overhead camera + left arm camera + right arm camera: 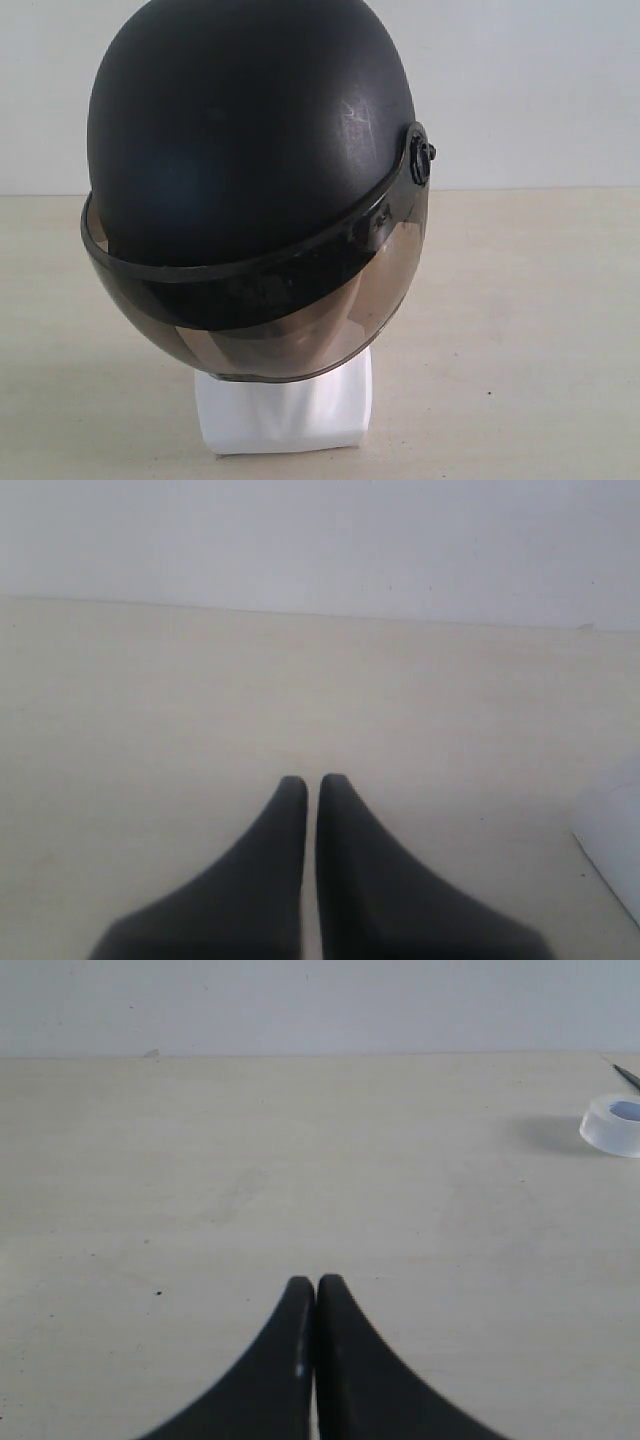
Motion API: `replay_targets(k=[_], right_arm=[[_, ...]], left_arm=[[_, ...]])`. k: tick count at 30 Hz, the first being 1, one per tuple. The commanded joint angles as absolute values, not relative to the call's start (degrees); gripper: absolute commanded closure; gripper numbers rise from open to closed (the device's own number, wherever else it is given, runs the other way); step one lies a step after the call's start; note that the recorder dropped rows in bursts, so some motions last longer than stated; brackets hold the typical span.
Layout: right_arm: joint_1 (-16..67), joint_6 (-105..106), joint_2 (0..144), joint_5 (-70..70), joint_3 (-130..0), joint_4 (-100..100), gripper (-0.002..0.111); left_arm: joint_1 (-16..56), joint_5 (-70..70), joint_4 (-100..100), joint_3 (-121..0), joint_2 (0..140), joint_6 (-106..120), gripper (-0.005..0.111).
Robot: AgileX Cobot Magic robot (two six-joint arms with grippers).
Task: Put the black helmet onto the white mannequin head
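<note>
One black helmet (250,130) sits on the one white mannequin head (285,410), hiding all but its neck and base below the tinted visor (290,320). It stands on the pale table (520,330). Two grippers hang low over the tabletop, both empty. The left gripper (312,780) has its jaws drawn almost together, and the right gripper (316,1282) has them pressed tight. One clear tape roll (612,1125) lies further off.

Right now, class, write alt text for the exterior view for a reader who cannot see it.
A black helmet with a tinted visor sits on a white mannequin head, hiding all but its base, on a pale table.
</note>
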State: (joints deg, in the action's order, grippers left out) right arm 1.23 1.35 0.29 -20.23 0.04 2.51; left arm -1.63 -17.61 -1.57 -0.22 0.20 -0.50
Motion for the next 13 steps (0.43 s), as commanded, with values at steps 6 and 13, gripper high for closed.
replay_targets(k=[6, 13], right_arm=[[1.15, 1.44, 0.0, -18.97, 0.0, 2.41, 0.109], [1.15, 1.44, 0.0, -18.97, 0.0, 2.41, 0.109]], left_arm=[[-1.43, -17.17, -1.48, 0.0, 0.0, -0.34, 0.102], [-1.43, -17.17, -1.48, 0.0, 0.0, -0.34, 0.102]])
